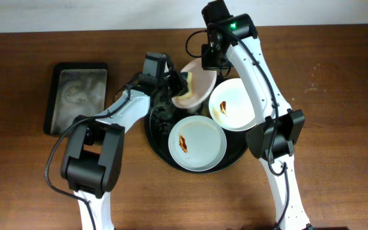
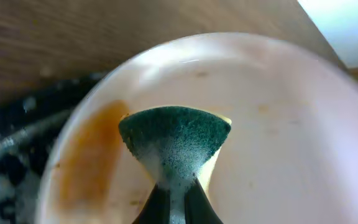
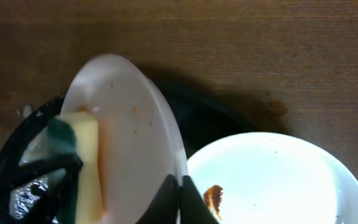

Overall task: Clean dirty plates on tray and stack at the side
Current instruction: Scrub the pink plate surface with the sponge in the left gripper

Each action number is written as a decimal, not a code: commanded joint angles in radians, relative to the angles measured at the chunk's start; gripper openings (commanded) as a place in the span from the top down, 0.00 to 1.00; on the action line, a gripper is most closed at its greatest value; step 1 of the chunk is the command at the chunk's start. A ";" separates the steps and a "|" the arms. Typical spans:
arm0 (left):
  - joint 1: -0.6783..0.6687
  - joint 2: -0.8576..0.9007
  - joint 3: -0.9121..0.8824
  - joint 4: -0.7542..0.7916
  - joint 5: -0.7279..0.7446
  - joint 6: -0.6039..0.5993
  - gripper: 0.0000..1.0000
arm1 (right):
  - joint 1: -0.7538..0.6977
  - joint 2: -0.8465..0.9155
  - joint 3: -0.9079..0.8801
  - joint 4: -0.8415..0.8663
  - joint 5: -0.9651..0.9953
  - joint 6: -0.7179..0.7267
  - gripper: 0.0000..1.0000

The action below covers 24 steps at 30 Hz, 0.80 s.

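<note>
My right gripper (image 1: 204,62) is shut on the rim of a dirty plate (image 1: 197,88), held tilted on edge above the back of the round black tray (image 1: 158,139); the right wrist view shows my fingers (image 3: 179,193) pinching that rim. My left gripper (image 1: 175,82) is shut on a green-and-yellow sponge (image 2: 176,140) pressed against the plate's face (image 2: 278,124), beside an orange-brown smear (image 2: 89,158). Two more dirty plates lie flat in the tray, one at the front (image 1: 197,143) and one at the right (image 1: 233,105), each with a red-brown smear.
A rectangular black sponge tray (image 1: 76,96) with soapy water lies at the left of the wooden table. Foam and water spots cover the round tray's left part (image 1: 161,115). Both arms cross over the tray.
</note>
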 commanded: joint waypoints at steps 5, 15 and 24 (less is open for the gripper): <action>-0.009 -0.062 0.000 -0.082 -0.174 0.101 0.99 | 0.000 -0.060 0.026 0.009 -0.014 0.023 0.96; 0.023 -0.111 0.000 -0.023 -0.344 0.264 0.99 | -0.101 -0.058 0.023 -0.098 -0.048 -0.056 0.96; 0.022 -0.140 0.000 -0.063 -0.419 0.337 0.99 | -0.169 -0.045 -0.104 -0.163 -0.275 -0.200 0.73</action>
